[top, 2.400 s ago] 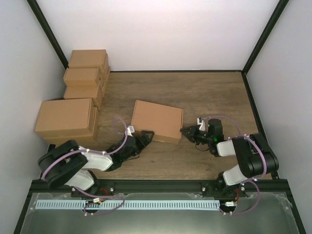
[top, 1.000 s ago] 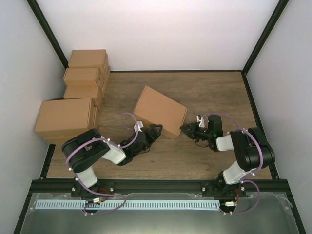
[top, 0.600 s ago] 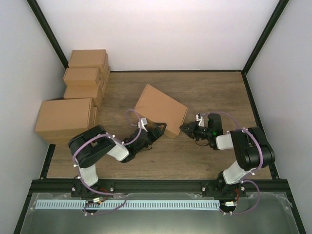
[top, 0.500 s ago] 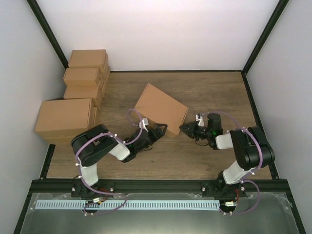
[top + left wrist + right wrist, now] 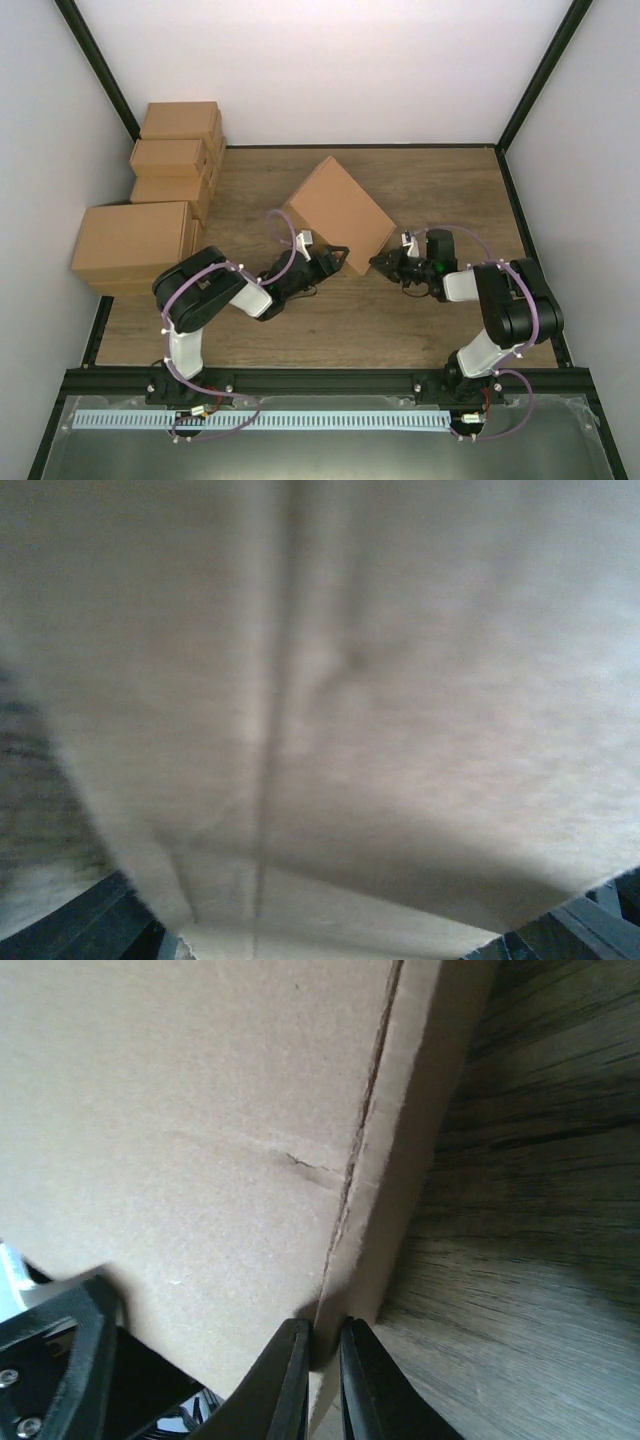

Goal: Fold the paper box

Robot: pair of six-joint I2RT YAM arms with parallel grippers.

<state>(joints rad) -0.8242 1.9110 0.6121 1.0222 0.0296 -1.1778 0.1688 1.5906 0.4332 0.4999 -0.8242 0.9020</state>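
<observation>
The paper box [image 5: 338,210] is a closed brown cardboard box lying slantwise mid-table, one corner pointing to the back. My left gripper [image 5: 337,258] is at its near edge, jaws spread wide; in the left wrist view the blurred cardboard [image 5: 350,680] fills the frame and only the fingertips [image 5: 115,920] show at the bottom corners. My right gripper [image 5: 381,263] is at the box's near right corner. In the right wrist view it [image 5: 325,1345] is pinched on the cardboard edge [image 5: 390,1220], with the box panel [image 5: 200,1110] to the left.
Three small brown cartons [image 5: 178,155] are stacked at the back left, with a larger carton [image 5: 133,240] in front of them. Black frame posts [image 5: 535,75] and white walls bound the wooden table [image 5: 450,190].
The box has turned clockwise, its left end swinging toward the back. My left gripper has moved right and forward along the near edge. My right gripper has kept its hold at the corner.
</observation>
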